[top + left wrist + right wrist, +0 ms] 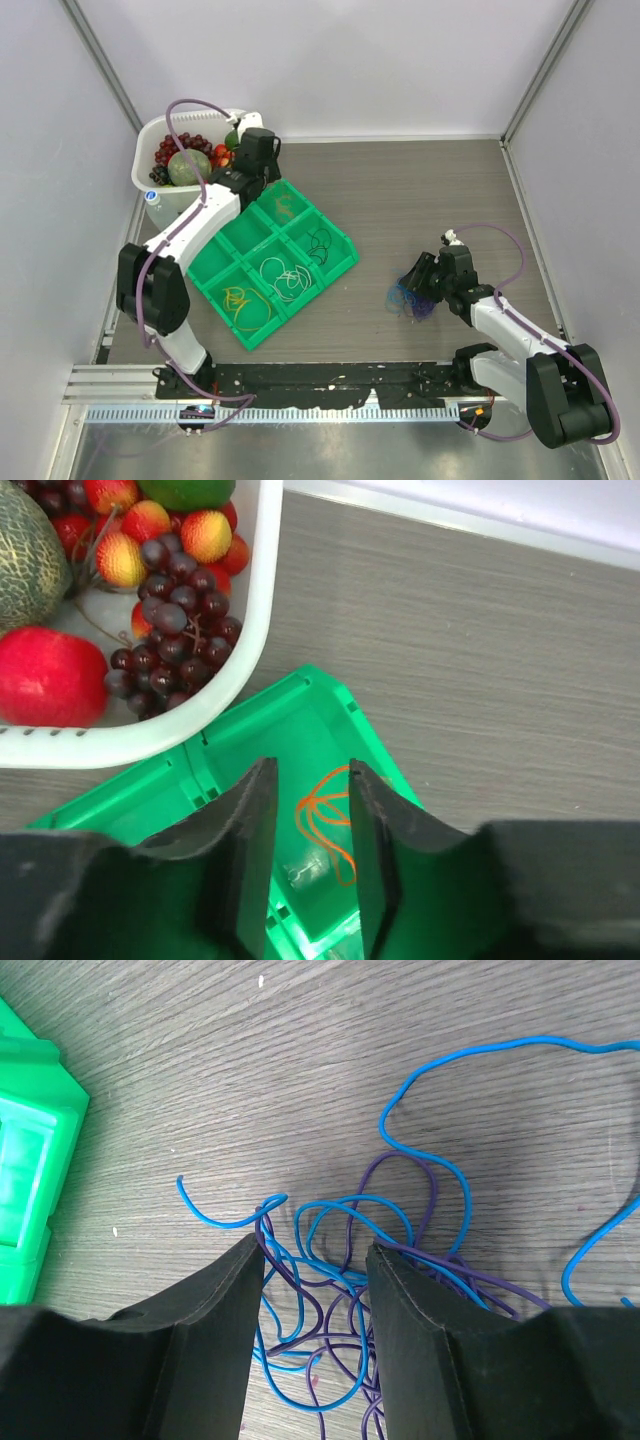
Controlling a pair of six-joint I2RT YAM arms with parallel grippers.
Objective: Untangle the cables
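A tangle of blue cable (470, 1055) and purple cable (400, 1165) lies on the table right of centre (410, 300). My right gripper (315, 1248) is open and straddles the near part of this tangle, with strands running between the fingers. The green tray (345, 262) holds sorted cables: an orange cable (283, 208), a dark one (320, 240), a white one (283, 275) and a yellow one (240, 300). My left gripper (310, 770) hovers over the tray's far compartment, open, and the orange cable (325, 820) lies loose on the compartment floor below it.
A white basket (150, 140) of fruit stands at the back left, right beside the tray's far corner; its rim (250, 630) curves close to my left fingers. Bare wooden table lies between the tray and the tangle.
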